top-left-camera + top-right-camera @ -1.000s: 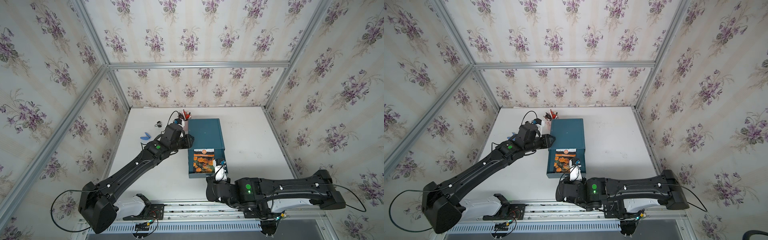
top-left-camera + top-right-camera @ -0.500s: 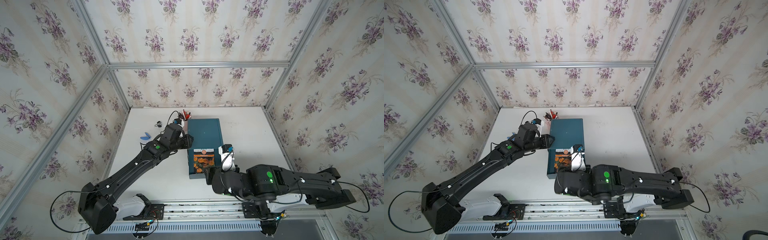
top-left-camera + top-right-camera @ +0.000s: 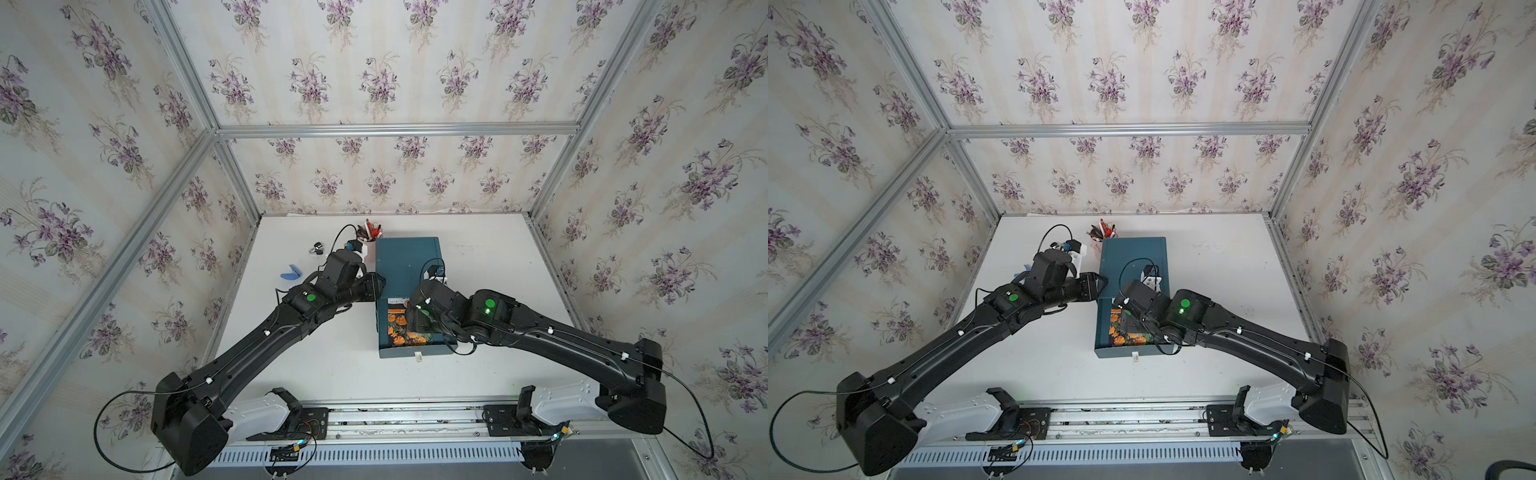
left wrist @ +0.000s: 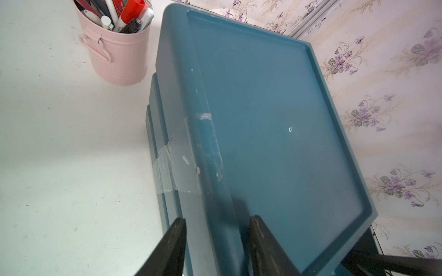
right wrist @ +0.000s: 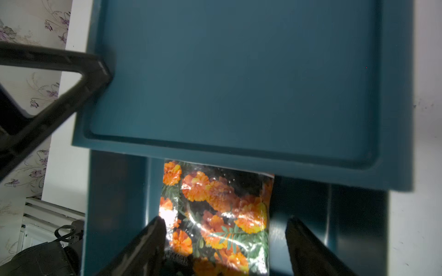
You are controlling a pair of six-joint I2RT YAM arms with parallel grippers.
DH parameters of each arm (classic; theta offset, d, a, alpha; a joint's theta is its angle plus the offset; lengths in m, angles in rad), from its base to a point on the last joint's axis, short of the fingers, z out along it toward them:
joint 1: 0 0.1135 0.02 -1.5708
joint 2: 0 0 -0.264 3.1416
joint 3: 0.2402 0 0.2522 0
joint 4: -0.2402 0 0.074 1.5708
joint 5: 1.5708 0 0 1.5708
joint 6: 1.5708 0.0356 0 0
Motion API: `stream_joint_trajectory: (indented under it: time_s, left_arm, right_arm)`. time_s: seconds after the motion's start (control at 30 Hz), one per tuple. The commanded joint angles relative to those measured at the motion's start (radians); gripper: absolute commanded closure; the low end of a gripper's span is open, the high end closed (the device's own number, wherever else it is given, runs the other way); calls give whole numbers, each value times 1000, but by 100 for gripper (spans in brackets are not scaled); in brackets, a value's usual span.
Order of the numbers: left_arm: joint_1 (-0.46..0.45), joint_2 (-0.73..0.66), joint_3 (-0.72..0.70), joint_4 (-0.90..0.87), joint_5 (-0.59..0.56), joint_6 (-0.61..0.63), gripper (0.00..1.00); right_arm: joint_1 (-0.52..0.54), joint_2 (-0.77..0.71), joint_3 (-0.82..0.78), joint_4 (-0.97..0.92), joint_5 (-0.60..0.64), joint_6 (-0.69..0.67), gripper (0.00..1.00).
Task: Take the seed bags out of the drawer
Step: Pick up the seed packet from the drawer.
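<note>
Marigold seed bag (image 5: 215, 210) lies in open drawer (image 5: 114, 203); right jaws apart above, left jaws clamp cabinet (image 4: 275, 119).

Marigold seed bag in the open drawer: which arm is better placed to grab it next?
Right. The right tool stands open directly over the marigold bag in the drawer; the left tool is clamped on the cabinet edge.

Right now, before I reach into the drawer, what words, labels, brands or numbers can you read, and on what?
No text is legible.
Glossy orange-marigold seed packet: a dark strip of print, blurred.
Red marker in the pink metal bucket: white print, blurred.
Small white tag on the front of the teal drawer: too small.
Teal plastic cabinet, top: no lettering.
</note>
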Motion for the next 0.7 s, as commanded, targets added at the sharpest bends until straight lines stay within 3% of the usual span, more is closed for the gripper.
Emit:
stream_joint_trajectory:
  time_s: [0.0,0.37,0.57,0.67]
  left_arm:
    - [0,13,-12,-202,-5,29,53]
    - [0,21,-7,-214,-6,44,54]
    - [-1,21,-22,-206,-5,48,54]
    - [-1,22,-31,-195,6,43,54]
  right_arm:
    - [-24,-3,-33,67,-46,-28,18]
    - [-63,42,-133,178,-102,-9,20]
    - [-62,52,-151,238,-156,-1,31]
    - [-63,57,-152,249,-164,0,44]
